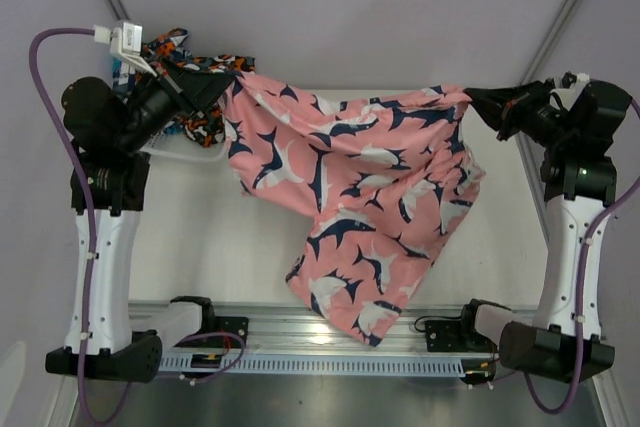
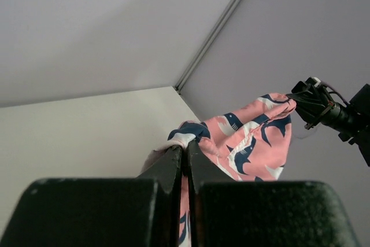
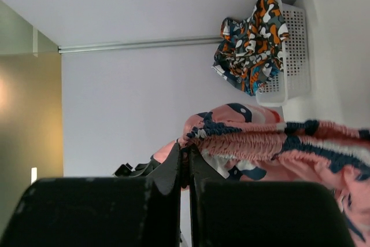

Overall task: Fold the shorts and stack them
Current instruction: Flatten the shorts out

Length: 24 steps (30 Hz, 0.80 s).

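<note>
**A:** Left claw point(image 1: 226, 87) first: how wide is it?

**B:** Pinched tight, its fingers pressed together on a leg-hem corner of the pink shorts point(image 1: 350, 177). The right claw point(image 1: 480, 99) is the same, clamped hard on the waistband, right on the gathered elastic.

**A:** So where does that leave the pink shorts?

**B:** Strung between the two claws, lifted over the counter point(image 1: 200, 237). A side of the shorts runs across the top. The free leg sags and hangs toward the near rail, the lowest hem over the counter's near edge.

**A:** Is that hem touching anything?

**B:** From above I cannot tell.

**A:** And the smaller things?

**B:** A white mesh basket point(image 3: 292, 56) stands at the far left of the counter, behind the left arm. A heap of dark patterned shorts point(image 3: 251, 44), orange, white and teal, lies in it and spills over its rim.
</note>
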{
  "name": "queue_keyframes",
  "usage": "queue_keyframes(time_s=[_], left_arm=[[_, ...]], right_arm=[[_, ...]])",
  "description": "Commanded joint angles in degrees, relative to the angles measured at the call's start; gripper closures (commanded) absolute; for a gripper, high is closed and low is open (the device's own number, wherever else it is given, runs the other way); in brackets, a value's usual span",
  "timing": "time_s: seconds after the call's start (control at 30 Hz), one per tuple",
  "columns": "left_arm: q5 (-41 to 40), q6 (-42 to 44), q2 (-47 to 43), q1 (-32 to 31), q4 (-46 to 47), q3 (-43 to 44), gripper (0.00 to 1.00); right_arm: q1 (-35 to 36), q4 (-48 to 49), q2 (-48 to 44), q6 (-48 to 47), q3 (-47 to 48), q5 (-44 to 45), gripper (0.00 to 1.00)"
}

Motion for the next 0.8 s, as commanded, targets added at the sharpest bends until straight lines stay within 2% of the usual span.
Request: queue_keyframes(time_s=[0.0,0.17,0.4,0.5,0.77], left_arm=[[0.8,1.0,1.8,1.1,2.9,7.8,1.0],[3.0,-0.4,7.4,1.6,0.6,15.7,1.0],[3.5,-2.7,-3.7,1.6,1.3,10.7,1.0],[2.4,-3.4,-11.3,1.6,-0.7,9.3,1.0],[2.8,-6.1,-18.0,1.6,-6.2,16.1,1.0]], right_arm=[[0.1,11.0,3.9,3.5,6.2,-2.7,1.0],[0.1,15.3,9.2,7.5,13.6,-7.2,1.0],[-0.6,11.7,2.1,7.9,12.9,-8.4,1.0],[-0.6,9.5,-2.6,8.6,12.9,-8.5,1.0],[-0.6,0.2,-13.0,10.8,20.3,-7.2,1.0]])
